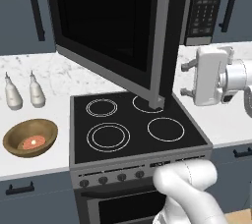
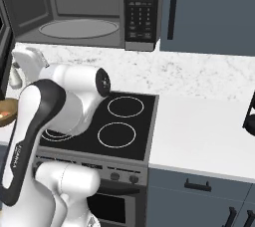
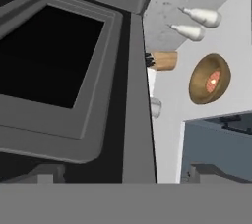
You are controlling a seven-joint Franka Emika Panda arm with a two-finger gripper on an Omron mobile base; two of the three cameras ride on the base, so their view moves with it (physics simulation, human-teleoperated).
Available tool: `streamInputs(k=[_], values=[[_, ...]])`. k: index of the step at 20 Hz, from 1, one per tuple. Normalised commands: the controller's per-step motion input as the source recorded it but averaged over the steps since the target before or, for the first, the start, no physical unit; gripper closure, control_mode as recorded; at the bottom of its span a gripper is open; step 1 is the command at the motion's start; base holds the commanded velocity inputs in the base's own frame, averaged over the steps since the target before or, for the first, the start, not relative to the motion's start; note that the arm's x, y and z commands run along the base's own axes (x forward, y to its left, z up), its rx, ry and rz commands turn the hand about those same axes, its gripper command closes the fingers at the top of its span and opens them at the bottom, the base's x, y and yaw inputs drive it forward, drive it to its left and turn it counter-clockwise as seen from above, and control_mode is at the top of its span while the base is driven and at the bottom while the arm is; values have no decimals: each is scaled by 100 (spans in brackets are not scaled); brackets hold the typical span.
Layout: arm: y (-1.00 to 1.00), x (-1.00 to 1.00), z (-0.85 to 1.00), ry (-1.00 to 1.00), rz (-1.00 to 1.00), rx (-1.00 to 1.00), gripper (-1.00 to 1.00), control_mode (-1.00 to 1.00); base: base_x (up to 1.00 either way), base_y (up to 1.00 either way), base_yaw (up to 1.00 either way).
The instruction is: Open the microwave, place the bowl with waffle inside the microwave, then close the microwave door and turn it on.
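While microwave door [image 1: 110, 31] gapes, claw [image 1: 186, 78] half-hidden

Microwave door [image 1: 110, 31], upper centre of left base view: dark glossy glass window, brushed silver-grey metal frame. Microwave [image 2: 84, 9] interior, top left of right base view: matt grey walls, smooth pale turntable. Stove [image 1: 133, 125]: smooth black glass-like top, thin white rings. Desk [image 1: 39, 112], left side: plain white matt top; pale speckled marble-look wall behind. Bowl with waffle [image 1: 30, 137], lower left: brown wood, slight sheen; waffle [image 1: 32, 142] matt reddish-orange. Two bottles [image 1: 22, 91]: smooth off-white.
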Motion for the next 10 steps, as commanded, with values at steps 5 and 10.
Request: streamInputs(k=[5,10], values=[[98,4,-7,0,-9,-3,-100,-100,0,0,0],[86,0,-4,0,-2,0,-100,-100,0,0,0]])
